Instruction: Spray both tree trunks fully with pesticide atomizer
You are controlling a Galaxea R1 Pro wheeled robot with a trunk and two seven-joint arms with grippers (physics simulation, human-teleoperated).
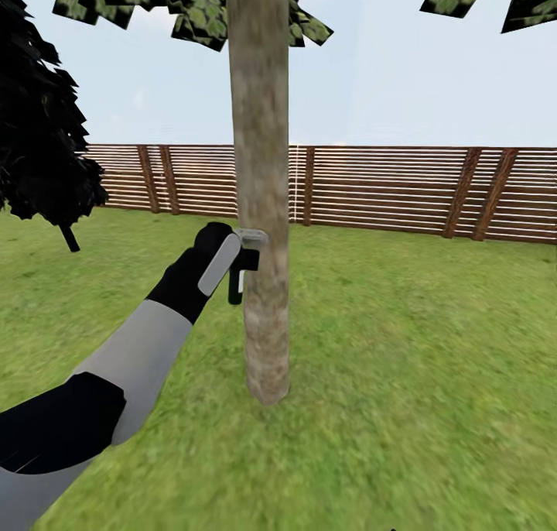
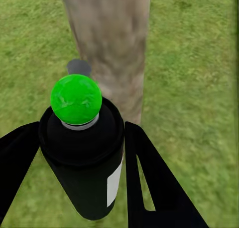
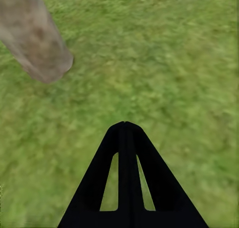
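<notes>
A thick grey-brown tree trunk (image 1: 261, 190) rises from the garden lawn (image 1: 402, 361) straight ahead, its leafy crown (image 1: 193, 5) at the top of the head view. My left gripper (image 1: 236, 264) is shut on the pesticide atomizer (image 1: 244, 262), held right against the trunk's left side at mid height. In the left wrist view the atomizer (image 2: 84, 153) is a dark bottle with a bright green cap (image 2: 76, 99), squeezed between my fingers (image 2: 149, 183), with the trunk (image 2: 112, 48) just beyond. I cannot make out white specks on the bark. My right gripper (image 3: 125, 125) is shut over grass, the trunk's base (image 3: 37, 43) nearby.
A brown slatted fence (image 1: 387, 186) runs across the back of the lawn. A near-black conifer (image 1: 39, 128) stands at the left. Open grass lies to the right of the trunk and in front of it.
</notes>
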